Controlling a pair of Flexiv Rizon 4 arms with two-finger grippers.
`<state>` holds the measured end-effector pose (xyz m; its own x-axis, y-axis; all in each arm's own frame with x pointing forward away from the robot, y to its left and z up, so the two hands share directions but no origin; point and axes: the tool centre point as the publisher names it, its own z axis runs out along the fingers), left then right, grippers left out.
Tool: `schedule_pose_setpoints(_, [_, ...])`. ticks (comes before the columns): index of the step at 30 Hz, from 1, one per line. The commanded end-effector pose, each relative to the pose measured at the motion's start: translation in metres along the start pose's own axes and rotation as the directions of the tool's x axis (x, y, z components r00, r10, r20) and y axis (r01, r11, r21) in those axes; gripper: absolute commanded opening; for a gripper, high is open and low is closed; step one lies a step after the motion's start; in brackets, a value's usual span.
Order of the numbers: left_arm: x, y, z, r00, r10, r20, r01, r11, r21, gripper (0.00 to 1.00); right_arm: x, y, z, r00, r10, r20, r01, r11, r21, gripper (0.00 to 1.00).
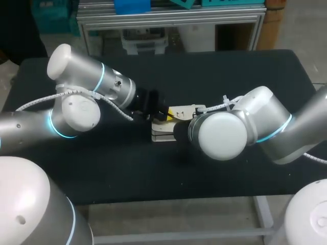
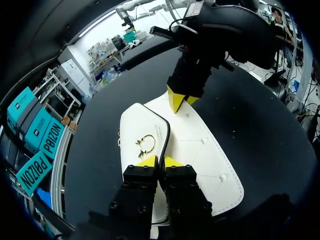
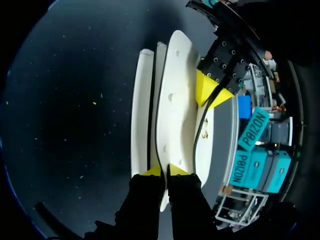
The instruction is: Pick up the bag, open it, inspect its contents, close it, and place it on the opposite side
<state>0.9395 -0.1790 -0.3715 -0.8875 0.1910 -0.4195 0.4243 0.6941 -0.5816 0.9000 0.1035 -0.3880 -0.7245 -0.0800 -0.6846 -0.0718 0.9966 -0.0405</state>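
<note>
A white bag (image 1: pixel 162 135) lies mid-table, with both grippers at it. My left gripper (image 2: pixel 159 161) is shut on the bag's black-trimmed flap edge, right next to a gold ring clasp (image 2: pixel 146 145). The white bag (image 2: pixel 202 147) spreads ahead of it, with small studs on its panel. My right gripper (image 3: pixel 165 171) is shut on the opposite end of the bag (image 3: pixel 172 100), pinching one white layer. From each wrist view the other arm's yellow tips show at the far end: the right gripper (image 2: pixel 181 98) and the left gripper (image 3: pixel 210 91). In the head view my right wrist hides the right fingers.
The black table (image 1: pixel 230 76) stretches bare on all sides of the bag. Its front edge (image 1: pixel 179 200) runs close below my right elbow. Both arms meet over the middle.
</note>
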Motion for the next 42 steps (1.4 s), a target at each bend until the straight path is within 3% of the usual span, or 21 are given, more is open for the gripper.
schedule_pose_setpoints(1, [0.005, 0.006, -0.003, 1.0, 0.0, 0.006, 0.0, 1.0, 0.002, 0.0, 0.006, 0.0, 0.006, 0.944, 0.002, 0.329, 0.001, 1.0, -0.009, 0.0])
schedule_pose_setpoints(8, [0.009, 0.008, -0.006, 1.0, -0.004, 0.009, 0.004, 1.0, -0.007, 0.0, 0.006, 0.0, 0.006, 0.944, 0.002, 0.329, 0.001, 1.0, -0.009, 0.0])
schedule_pose_setpoints(23, [0.004, 0.001, 0.019, 1.0, -0.029, 0.0, 0.029, 0.999, 0.022, 0.0, 0.006, 0.0, 0.006, 0.944, 0.002, 0.329, 0.001, 1.0, -0.009, 0.0])
schedule_pose_setpoints(31, [-0.002, 0.0, 0.003, 0.999, -0.047, 0.027, 0.045, 0.997, 0.061, 0.0, 0.006, 0.0, 0.006, 0.944, 0.002, 0.329, 0.001, 1.0, -0.009, 0.0])
schedule_pose_setpoints(38, [-0.005, 0.005, -0.009, 0.998, -0.041, 0.04, 0.039, 0.998, 0.046, 0.0, 0.006, 0.0, 0.006, 0.944, 0.002, 0.329, 0.001, 1.0, -0.009, 0.0])
schedule_pose_setpoints(42, [-0.002, 0.003, -0.004, 1.0, -0.007, 0.024, 0.007, 1.0, -0.012, 0.0, 0.006, 0.0, 0.006, 0.944, 0.002, 0.329, 0.001, 1.0, -0.009, 0.0])
